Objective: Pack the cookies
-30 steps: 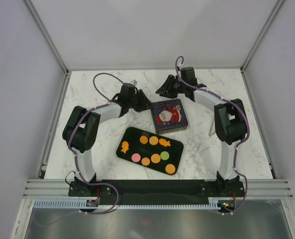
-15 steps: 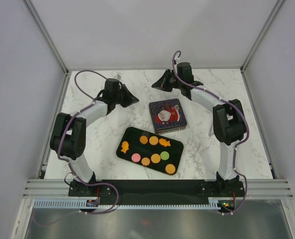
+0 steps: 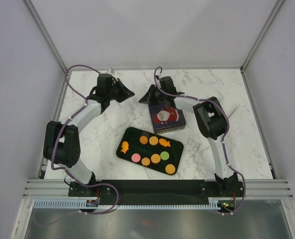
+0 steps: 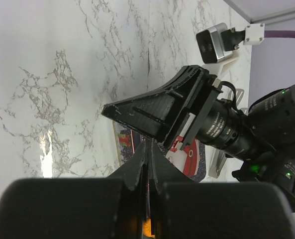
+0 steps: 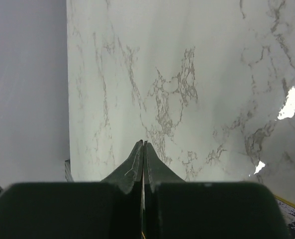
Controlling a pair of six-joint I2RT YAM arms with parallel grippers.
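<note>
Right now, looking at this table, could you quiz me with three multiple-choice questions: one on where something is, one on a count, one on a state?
1. The Santa tin is:
A. open, with its lid beside it
B. closed, with its lid on
C. tipped on its side

2. The cookies lie:
A. on the black tray
B. inside the tin
C. stacked on the tin's lid

3. How many cookies are green?
A. five
B. three
C. one

Answers:
1. B: the top view shows the Santa picture on the lid facing up and the tin sitting flat.
2. A: all nine cookies are spread over the tray, nearer the arm bases than the tin.
3. C: only one green cookie shows; one is pink and the rest are orange.
</note>
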